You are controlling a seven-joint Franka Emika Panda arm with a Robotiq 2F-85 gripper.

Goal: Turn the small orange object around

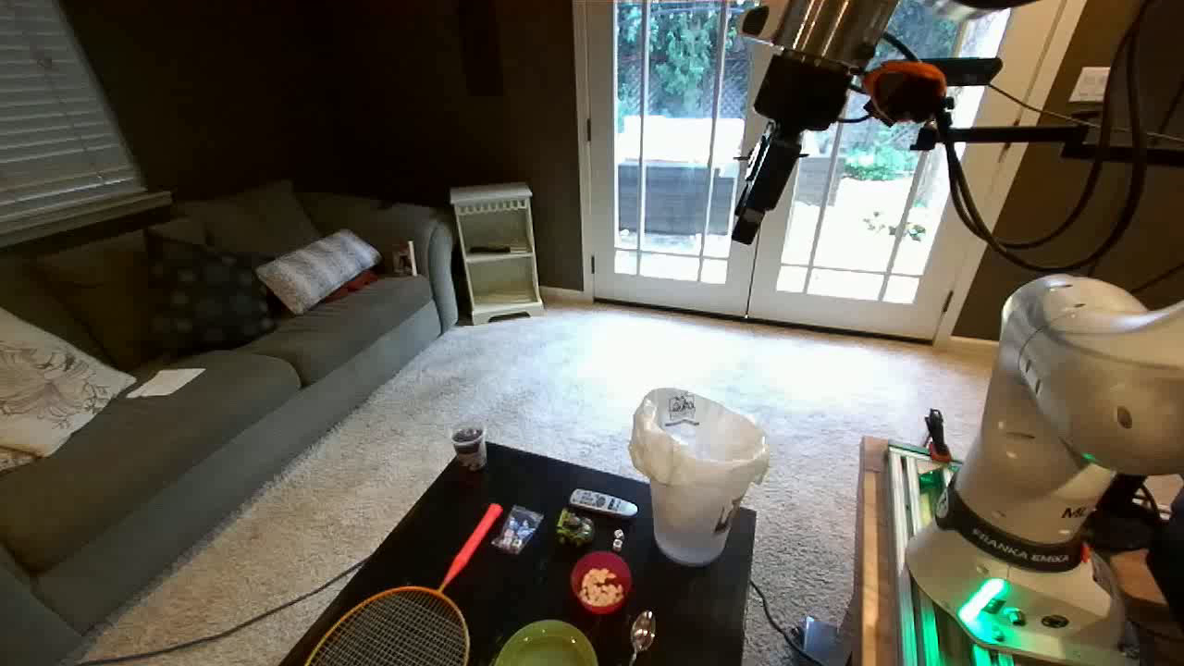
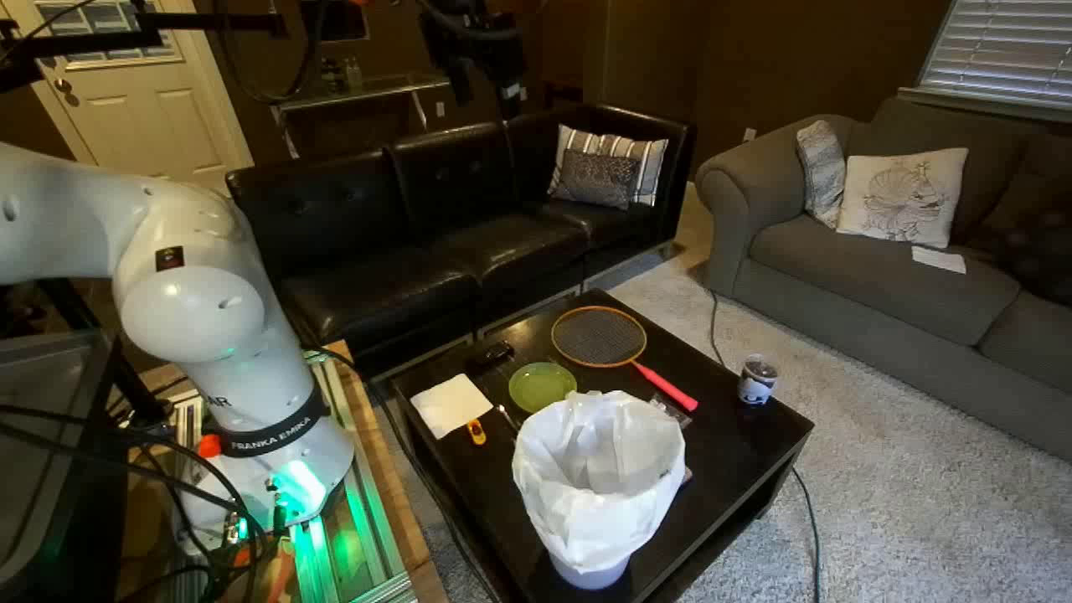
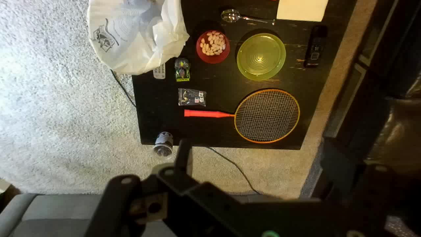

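The small orange object [image 2: 476, 431] lies on the dark coffee table [image 2: 720, 469], close to the white sheet's corner in an exterior view. It looks yellow-orange with a dark spot. At the top edge of the wrist view only a reddish sliver shows near the sheet, too little to identify. High above the table hangs my gripper [image 2: 487, 105], well away from the object. In the wrist view its fingers stand wide apart, so the gripper [image 3: 257, 143] is open with nothing between them. Seen edge-on in an exterior view, the gripper [image 1: 746, 227] points downward.
A tall white lined bucket [image 2: 599, 486] stands on the table. Around it lie a red bowl [image 3: 213, 46] of white pieces, a green plate [image 3: 261, 56], a spoon [image 3: 231, 15], a racket [image 3: 267, 116], a white sheet [image 2: 452, 405], remotes and a cup [image 2: 757, 380].
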